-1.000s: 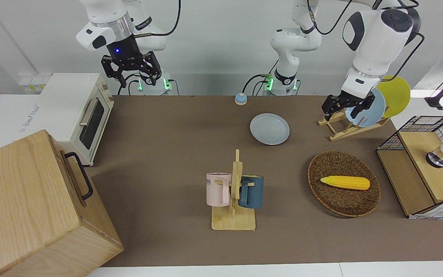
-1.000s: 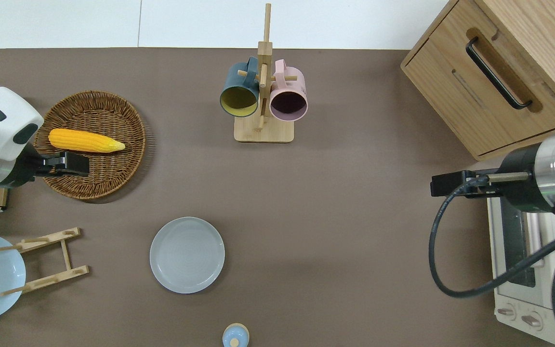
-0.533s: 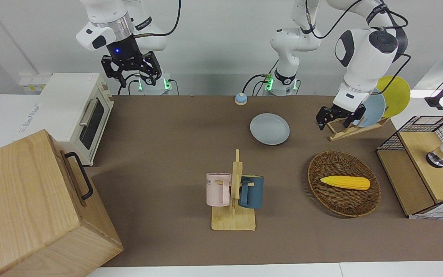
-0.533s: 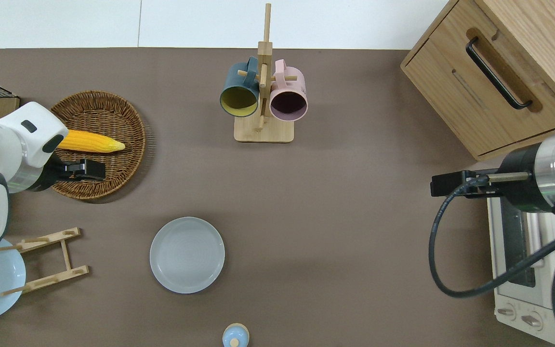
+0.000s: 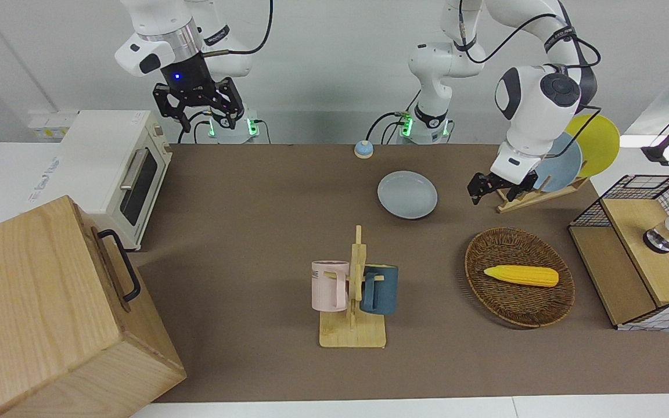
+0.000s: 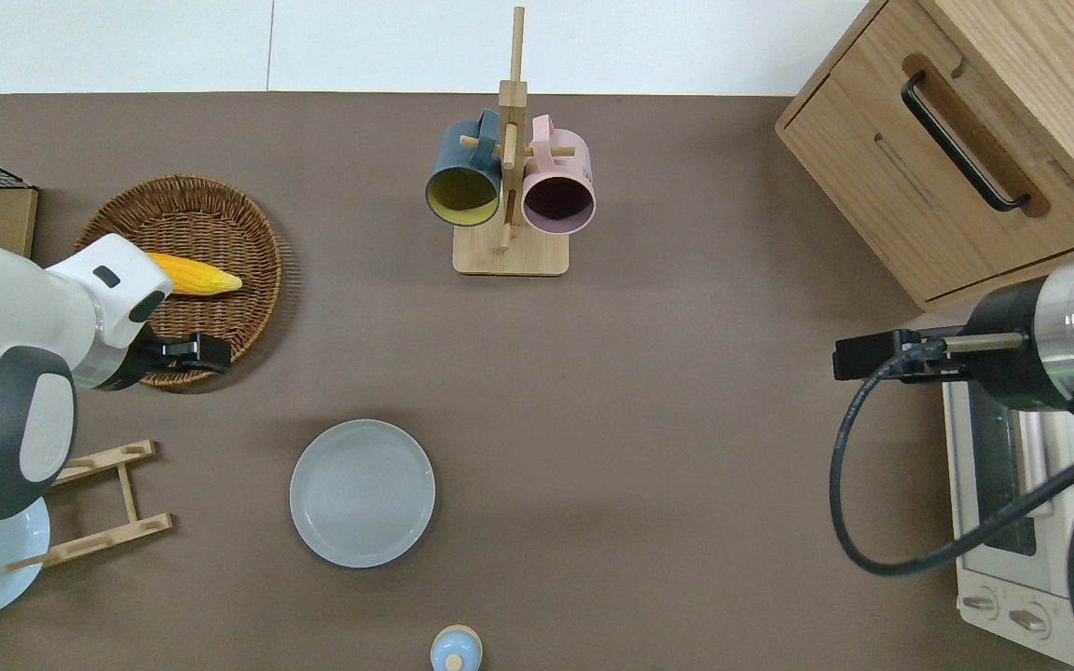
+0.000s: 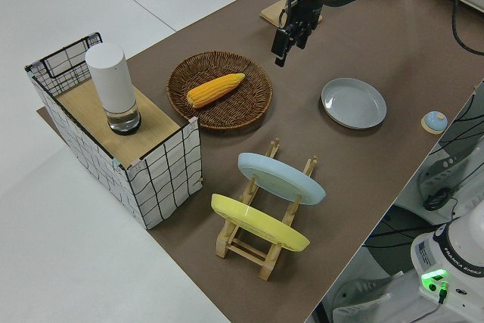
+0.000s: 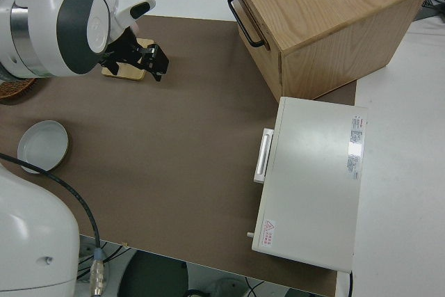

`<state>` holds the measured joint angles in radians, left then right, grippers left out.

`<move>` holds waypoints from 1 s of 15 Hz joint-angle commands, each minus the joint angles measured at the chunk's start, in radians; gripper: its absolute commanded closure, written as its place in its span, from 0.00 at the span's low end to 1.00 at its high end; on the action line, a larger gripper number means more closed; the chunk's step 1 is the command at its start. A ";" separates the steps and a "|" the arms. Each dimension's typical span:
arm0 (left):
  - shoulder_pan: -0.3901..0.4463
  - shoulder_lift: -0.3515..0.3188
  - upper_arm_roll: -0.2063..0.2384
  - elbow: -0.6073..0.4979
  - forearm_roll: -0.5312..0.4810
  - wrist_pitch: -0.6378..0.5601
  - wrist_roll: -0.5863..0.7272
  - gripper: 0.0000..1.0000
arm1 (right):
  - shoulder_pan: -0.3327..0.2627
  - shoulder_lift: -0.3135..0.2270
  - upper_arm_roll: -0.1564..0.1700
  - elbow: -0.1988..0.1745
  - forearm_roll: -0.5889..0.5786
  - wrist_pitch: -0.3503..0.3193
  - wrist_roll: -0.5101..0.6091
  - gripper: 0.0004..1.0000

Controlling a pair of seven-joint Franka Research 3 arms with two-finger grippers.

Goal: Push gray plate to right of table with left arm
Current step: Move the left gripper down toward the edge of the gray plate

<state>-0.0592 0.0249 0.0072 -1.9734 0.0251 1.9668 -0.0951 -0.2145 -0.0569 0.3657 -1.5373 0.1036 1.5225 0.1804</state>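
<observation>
Gray plate flat on surface, at 4 o'clock from left fingers, apart, finger gap unreadable, right arm parked.

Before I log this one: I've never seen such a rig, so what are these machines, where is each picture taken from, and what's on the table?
Two white robot arms stand at a brown table, each ending in a small two-fingered gripper. One picture faces the robots, one looks straight down, and two look from the table's ends. The left gripper hangs over the edge of a wicker basket that holds a corn cob; it holds nothing. The right arm is parked. The gray plate lies flat and untouched, nearer to the robots than the basket. Also there: a mug rack with a pink and a blue mug, a plate rack holding a light-blue and a yellow plate, a toaster oven, a wooden cabinet and a wire crate.
</observation>
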 commanded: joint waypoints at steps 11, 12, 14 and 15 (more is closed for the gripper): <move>0.013 -0.132 -0.035 -0.439 -0.136 0.251 0.008 0.07 | -0.006 0.006 0.004 0.014 0.016 -0.005 0.002 0.00; 0.013 -0.132 -0.042 -0.453 -0.136 0.260 0.006 0.07 | -0.006 0.006 0.004 0.014 0.016 -0.007 0.002 0.00; 0.013 -0.132 -0.050 -0.484 -0.143 0.293 0.005 0.06 | -0.006 0.006 0.004 0.014 0.016 -0.005 0.002 0.00; 0.012 -0.132 -0.052 -0.502 -0.157 0.311 0.005 0.06 | -0.006 0.006 0.004 0.014 0.016 -0.007 0.002 0.00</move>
<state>-0.0585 -0.0689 -0.0279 -2.3956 -0.0992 2.2113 -0.0951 -0.2145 -0.0569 0.3657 -1.5373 0.1036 1.5225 0.1804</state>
